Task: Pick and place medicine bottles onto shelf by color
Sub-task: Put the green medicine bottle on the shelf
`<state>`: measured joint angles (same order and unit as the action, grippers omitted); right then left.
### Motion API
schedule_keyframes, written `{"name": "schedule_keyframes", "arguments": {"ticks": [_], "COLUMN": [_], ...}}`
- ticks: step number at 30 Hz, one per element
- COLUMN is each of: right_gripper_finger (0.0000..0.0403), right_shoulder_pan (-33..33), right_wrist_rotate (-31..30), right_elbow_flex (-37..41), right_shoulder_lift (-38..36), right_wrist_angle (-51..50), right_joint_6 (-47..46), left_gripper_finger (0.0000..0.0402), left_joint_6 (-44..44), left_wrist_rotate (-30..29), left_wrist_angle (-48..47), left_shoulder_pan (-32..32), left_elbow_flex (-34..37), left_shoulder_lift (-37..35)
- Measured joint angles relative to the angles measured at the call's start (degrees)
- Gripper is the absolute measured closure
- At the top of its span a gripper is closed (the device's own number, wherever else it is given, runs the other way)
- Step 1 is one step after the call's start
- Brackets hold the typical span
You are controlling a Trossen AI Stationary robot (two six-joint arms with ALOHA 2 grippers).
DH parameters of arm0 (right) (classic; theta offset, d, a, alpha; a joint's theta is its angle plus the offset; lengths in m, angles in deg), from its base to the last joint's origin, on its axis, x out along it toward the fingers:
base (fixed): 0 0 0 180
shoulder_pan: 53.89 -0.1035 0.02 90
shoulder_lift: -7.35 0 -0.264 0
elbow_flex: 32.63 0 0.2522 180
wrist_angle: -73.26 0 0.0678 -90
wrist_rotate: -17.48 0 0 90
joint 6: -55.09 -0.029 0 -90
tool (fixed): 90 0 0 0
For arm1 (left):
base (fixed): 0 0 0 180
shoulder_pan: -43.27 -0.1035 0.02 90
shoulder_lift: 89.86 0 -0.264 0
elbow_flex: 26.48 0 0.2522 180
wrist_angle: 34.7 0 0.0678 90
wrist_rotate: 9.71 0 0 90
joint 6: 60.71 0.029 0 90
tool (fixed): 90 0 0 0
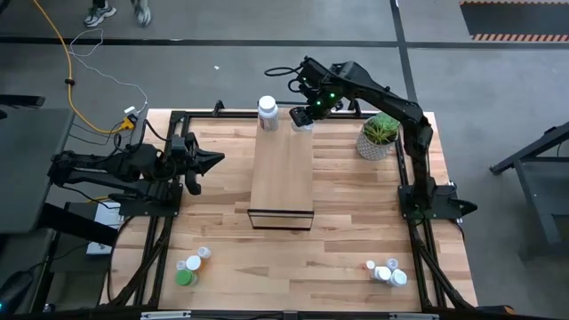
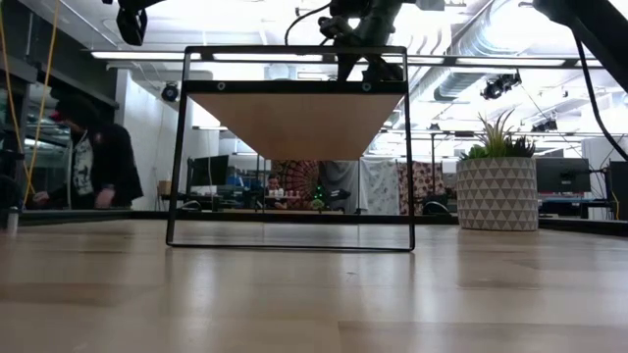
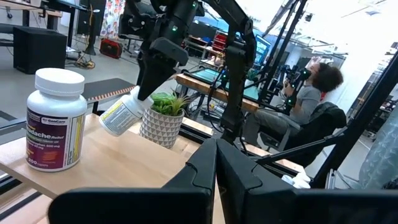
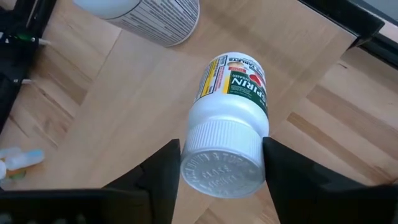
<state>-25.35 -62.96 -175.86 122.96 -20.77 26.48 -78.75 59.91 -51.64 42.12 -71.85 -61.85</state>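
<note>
Fingers of the right gripper point(image 4: 221, 163) pinch a white-capped aspirin bottle point(image 4: 229, 126), tilted over the far end of the shelf point(image 1: 283, 169), just beside an upright white bottle point(image 1: 268, 114). Left gripper point(image 1: 212, 160) hovers over the surface point(image 1: 347, 231), fingers pressed together. Other bottles point(image 1: 191, 265) cluster near the front corners.

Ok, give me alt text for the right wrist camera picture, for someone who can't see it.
A white aspirin bottle with a ribbed white cap sits tilted between the right gripper's two dark jaws, cap toward the camera, above the pale-wood shelf. Part of a second white bottle stands on the shelf beyond it.
</note>
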Motion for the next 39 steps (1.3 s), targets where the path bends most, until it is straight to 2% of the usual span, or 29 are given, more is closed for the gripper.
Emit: {"name": "schedule_keyframes", "arguments": {"ticks": [8,19,25,29,33,36,39], "right_gripper_finger": [0.0172,0.0167,0.0167,0.0166,0.0166,0.0166,0.0166], "right_shoulder_pan": [0.0,0.0,0.0,-0.2,-2.6,-5.5,-8.5], "right_wrist_rotate": [0.0,-0.1,-6.3,-6.6,-6.9,-11.8,-16.9], "right_elbow_flex": [0.0,0.0,-2.5,-5.6,-2.6,-0.4,5.1], "right_shoulder_lift": [0.0,0.0,-0.1,-0.3,-4.0,-6.8,-11.3], "right_wrist_angle": [-0.3,1.2,2.6,0.8,-2.1,-7.2,-8.2], "right_joint_6": [2.5,5.3,9.4,13.9,18.6,20.8,21.1], "left_gripper_finger": [0.0401,0.0401,0.0401,0.0401,0.0401,0.0401,0.0401], "left_joint_6": [-1.5,-3.5,-3.5,-3.5,-3.5,-3.5,-3.5], "left_wrist_rotate": [0.1,0.2,0.2,0.2,0.2,0.2,0.0], "left_wrist_angle": [0.0,0.0,0.0,0.0,0.0,0.0,0.0], "left_shoulder_pan": [0.0,0.0,0.0,0.0,0.0,0.0,0.0], "left_elbow_flex": [0.0,0.0,0.0,0.0,0.0,0.0,0.0], "left_shoulder_lift": [0.0,0.1,0.1,0.1,0.1,0.1,0.1]}}
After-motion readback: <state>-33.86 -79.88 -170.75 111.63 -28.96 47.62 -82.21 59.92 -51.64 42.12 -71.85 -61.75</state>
